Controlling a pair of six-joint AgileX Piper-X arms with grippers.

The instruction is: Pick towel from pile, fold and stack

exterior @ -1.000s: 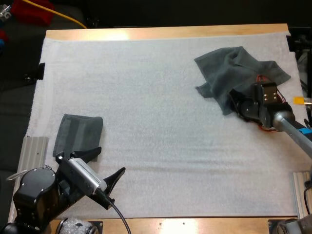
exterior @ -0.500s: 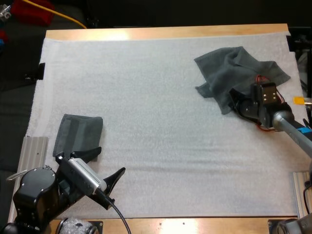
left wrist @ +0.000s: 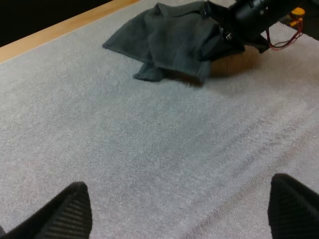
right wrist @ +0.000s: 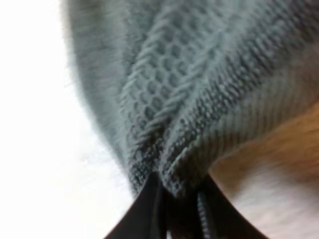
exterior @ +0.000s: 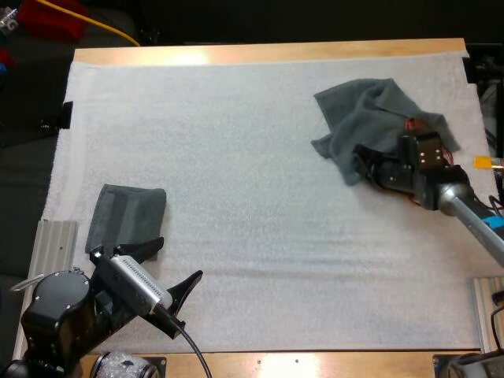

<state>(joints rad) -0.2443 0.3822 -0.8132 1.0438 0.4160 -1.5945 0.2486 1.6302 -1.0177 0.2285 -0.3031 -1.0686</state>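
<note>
A crumpled dark grey-green towel [exterior: 364, 120] lies at the mat's far right. My right gripper [exterior: 364, 164] is shut on the towel's near edge, and that edge is lifted off the mat. Up close, the waffle-weave towel [right wrist: 199, 89] is pinched between the black fingertips [right wrist: 149, 209]. A folded towel [exterior: 126, 216] rests flat at the near left of the mat. Just in front of it, my left gripper [exterior: 175, 271] hovers open, its fingers [left wrist: 70, 211] spread wide over bare mat. From the left wrist, the crumpled towel [left wrist: 164, 37] and the right gripper [left wrist: 234, 32] sit far off.
The white mat [exterior: 236, 157] covers most of the wooden table [exterior: 268, 52]. A metal rail [exterior: 53, 244] lies at the mat's near left edge, beside the folded towel.
My right gripper has moved left and slightly away with the towel's edge, dragging the crumpled towel a little leftward and raising it. The left arm has stayed still.
</note>
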